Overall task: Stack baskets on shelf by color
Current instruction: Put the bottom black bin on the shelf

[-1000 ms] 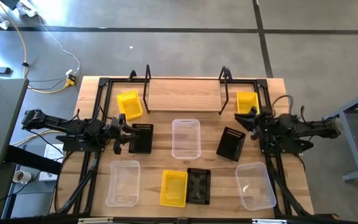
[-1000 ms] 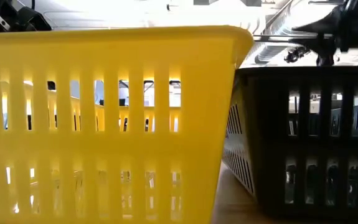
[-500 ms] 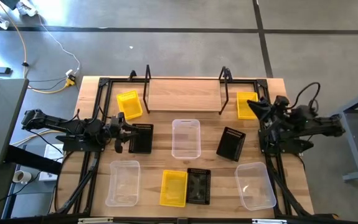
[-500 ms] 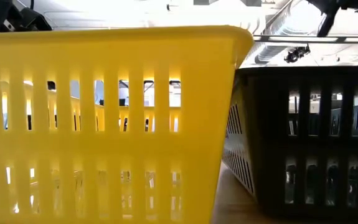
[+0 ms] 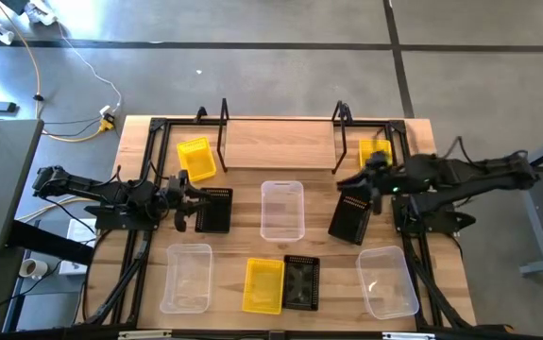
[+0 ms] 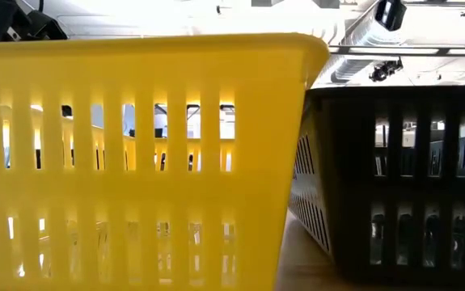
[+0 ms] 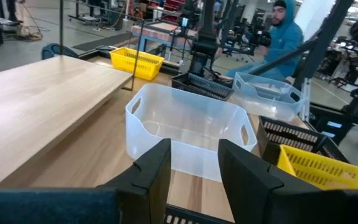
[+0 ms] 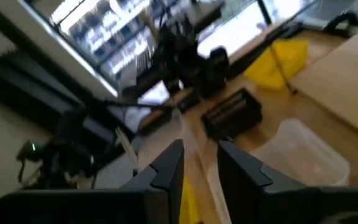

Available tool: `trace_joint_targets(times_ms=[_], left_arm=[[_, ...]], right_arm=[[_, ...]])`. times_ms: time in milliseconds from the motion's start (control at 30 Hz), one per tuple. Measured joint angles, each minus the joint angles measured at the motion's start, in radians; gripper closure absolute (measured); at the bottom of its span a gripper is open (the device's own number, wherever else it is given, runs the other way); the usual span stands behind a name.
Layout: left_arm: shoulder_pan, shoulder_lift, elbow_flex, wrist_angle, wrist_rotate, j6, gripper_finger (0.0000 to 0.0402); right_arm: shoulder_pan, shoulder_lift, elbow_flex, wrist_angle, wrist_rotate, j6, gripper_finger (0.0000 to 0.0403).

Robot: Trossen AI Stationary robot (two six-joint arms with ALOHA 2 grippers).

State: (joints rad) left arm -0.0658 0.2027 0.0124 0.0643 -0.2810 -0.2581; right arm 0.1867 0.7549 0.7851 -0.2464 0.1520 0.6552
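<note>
Wooden tabletop [image 5: 318,222] carries all nine baskets, and your shelf [image 5: 279,144] at the far edge holds none of them. Your right gripper [image 5: 358,181] has swung inward from beside the yellow basket [image 5: 375,154] at the shelf's right end and now hangs over the tilted black basket [image 5: 350,218]; its fingers [image 8: 166,165] stand slightly apart, gripping nothing. Your left gripper [image 5: 184,202] has stayed beside the left black basket [image 5: 214,209], fingers [image 7: 157,168] apart, facing the clear centre basket [image 5: 282,209].

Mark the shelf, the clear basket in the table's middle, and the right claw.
shelf [image 5: 276,146], high view, bare middle of its plank.
middle clear basket [image 5: 282,210], high view, its floor.
right claw [image 5: 364,179], high view, midway between its fingertips.
</note>
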Motion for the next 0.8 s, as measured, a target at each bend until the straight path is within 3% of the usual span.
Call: trace_joint_targets(times_ms=[467,800], left_arm=[[0.000,0.000,0.000,0.000,-0.001,-0.102,0.0277],[0.000,0.000,0.000,0.001,-0.003,-0.106,0.0277]], right_arm=[[0.302,0.446,0.270,-0.080,0.050,0.019,0.0318],[0.395,0.645,0.324,-0.082,-0.010,0.074,0.0318]])
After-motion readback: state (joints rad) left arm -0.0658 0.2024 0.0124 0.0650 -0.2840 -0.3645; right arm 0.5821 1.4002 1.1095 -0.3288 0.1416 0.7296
